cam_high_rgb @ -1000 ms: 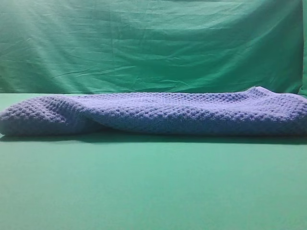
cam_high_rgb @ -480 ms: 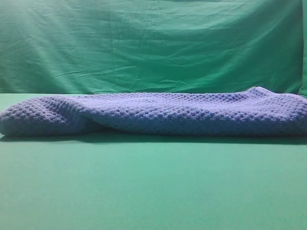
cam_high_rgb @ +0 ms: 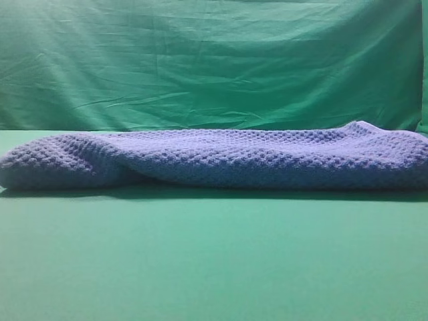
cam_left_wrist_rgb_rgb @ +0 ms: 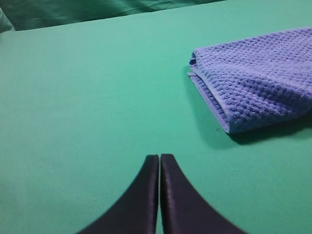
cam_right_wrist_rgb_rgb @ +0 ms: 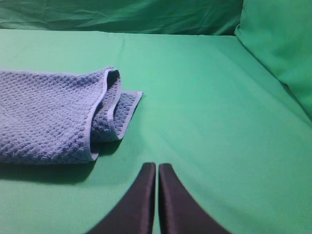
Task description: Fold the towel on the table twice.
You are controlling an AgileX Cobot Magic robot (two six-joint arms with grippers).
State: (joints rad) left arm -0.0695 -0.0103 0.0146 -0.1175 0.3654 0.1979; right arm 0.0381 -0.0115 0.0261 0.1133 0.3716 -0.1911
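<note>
Nothing has moved since the earlier frames: the towel lies in the same long, low heap across the table in the high view, with the same sag at its left end and the same raised corner at its right end.

Left gripper: the two dark fingers are pressed together along their full visible length, with only a hairline seam between them. It holds nothing and touches nothing; it hangs over bare table. The towel lies ahead and to the right of it, well apart from the fingertips. The near end of the towel shows stacked layers with a pale hemmed edge.

Right gripper: fingers likewise closed flat against each other, empty, not in contact with anything. It is over bare table. The towel lies ahead and to the left, apart from the fingertips. At this end the layers curl open, and a lower layer's corner pokes out flat onto the table toward the right.

Neither arm appears in the high view. A wrinkled green backdrop hangs behind the table. The towel is in a folded, layered state; the exact number of folds cannot be determined.
</note>
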